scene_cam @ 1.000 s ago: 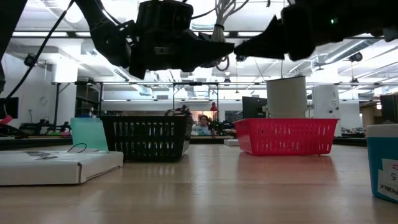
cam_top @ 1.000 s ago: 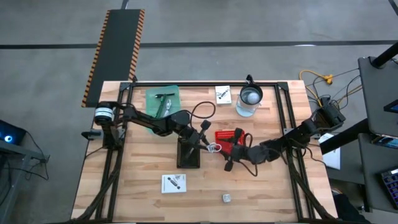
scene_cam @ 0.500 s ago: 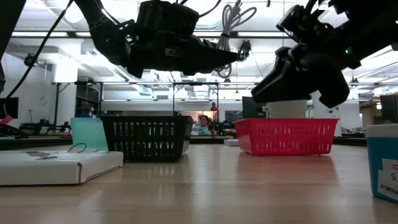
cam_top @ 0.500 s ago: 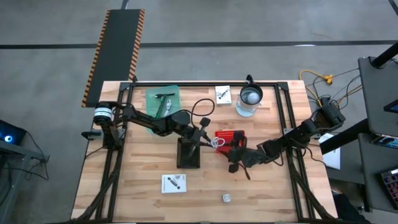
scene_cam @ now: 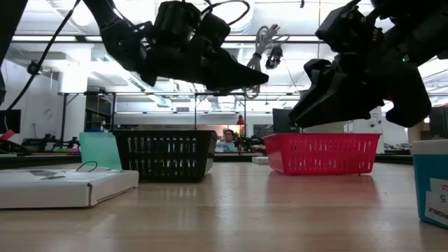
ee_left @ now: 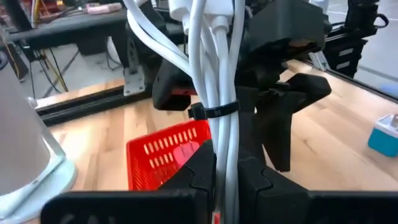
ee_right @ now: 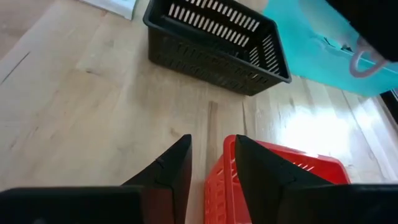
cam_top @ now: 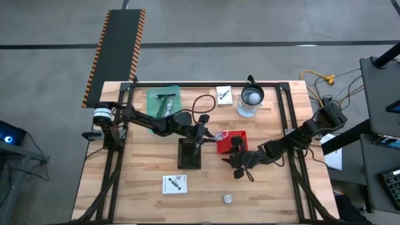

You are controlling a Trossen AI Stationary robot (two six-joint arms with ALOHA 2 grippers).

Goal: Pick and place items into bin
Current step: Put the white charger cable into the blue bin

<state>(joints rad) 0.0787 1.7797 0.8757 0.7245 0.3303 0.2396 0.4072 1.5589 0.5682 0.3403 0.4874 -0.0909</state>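
**Left pincer holds white cable bundle above the bins**

Legible writing: none can be read with certainty. The two white cards carry dark print too small to make out, and the teal box (scene_cam: 435, 189) at the low view's right edge shows only fragments of dark lettering on a white label.

Surface and room: the desk (cam_top: 137, 169) is a pale wood-plank top inside a black tube frame. Around it lies grey concrete floor, with a black mat edged in orange-and-black hazard stripes beyond the far side. The low view looks into a large white workshop with ceiling strip lights and a person far behind the bins.

Objects:
- Black bin (cam_top: 189, 154): rectangular slotted plastic basket, mid-desk.
- Red bin (cam_top: 228, 141): same slotted form, just to the right of the black bin.
- Cable bundle (ee_left: 208, 74): glossy white cords bound by a black tie.
- White cards: one (cam_top: 175, 184) near the front edge, one (cam_top: 224, 94) at the far edge beside the clear jug (cam_top: 251, 99).
- Silver cube (cam_top: 228, 199): near the front edge.
- Green mat (cam_top: 162, 102): far left, carrying small items.

Pincers:
- Left pincer (cam_top: 201, 141): closed tight on the cable bundle, raised above the gap between the black and red bins.
- Right pincer (ee_right: 211, 163): partly open, holding nothing, its fingers just in front of the red bin.
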